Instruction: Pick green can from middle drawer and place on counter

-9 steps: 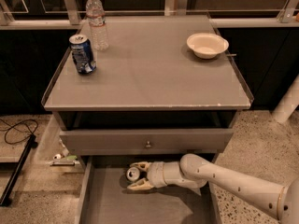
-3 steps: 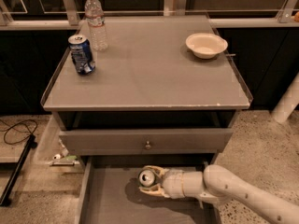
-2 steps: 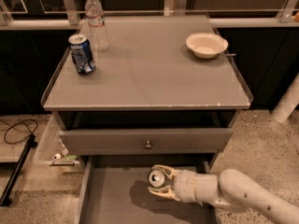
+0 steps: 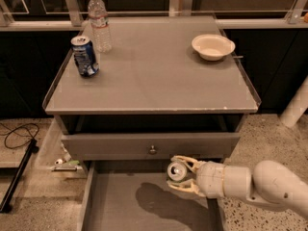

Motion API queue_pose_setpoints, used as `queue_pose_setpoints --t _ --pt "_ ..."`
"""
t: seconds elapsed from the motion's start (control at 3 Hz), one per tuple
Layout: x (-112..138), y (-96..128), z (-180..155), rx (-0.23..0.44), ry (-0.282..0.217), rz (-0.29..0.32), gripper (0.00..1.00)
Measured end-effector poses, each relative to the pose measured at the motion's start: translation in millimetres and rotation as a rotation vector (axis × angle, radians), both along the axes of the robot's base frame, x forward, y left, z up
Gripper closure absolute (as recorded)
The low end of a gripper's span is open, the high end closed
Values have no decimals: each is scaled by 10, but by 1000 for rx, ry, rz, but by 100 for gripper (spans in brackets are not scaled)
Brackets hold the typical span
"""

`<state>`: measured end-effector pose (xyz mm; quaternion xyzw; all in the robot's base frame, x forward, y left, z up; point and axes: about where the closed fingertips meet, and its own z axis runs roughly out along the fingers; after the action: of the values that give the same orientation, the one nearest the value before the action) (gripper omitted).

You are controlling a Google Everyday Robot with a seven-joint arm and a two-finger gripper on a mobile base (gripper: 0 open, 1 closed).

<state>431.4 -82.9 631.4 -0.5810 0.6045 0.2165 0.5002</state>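
Gripper clamped around green can, fingers above and below it. Can held over the middle drawer, back right part, its shadow on the drawer floor. Above the drawer, the counter holds a blue can, bottle and bowl.

Clamping gripper around green can, holding it over the open middle drawer, right rear part, just below the drawer front with knob. Pointing can's silver top toward camera. Throwing shadow on drawer bottom. Reaching in from the right. Seeing blue can and water bottle standing on counter at left rear, bowl at right rear
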Motion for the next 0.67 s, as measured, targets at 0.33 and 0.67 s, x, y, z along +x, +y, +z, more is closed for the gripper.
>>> queue_pose_setpoints --t 0.33,0.67 --pt "255 -85 497 -33 -12 23 100" --pt "900 -139 1191 -62 -7 27 100"
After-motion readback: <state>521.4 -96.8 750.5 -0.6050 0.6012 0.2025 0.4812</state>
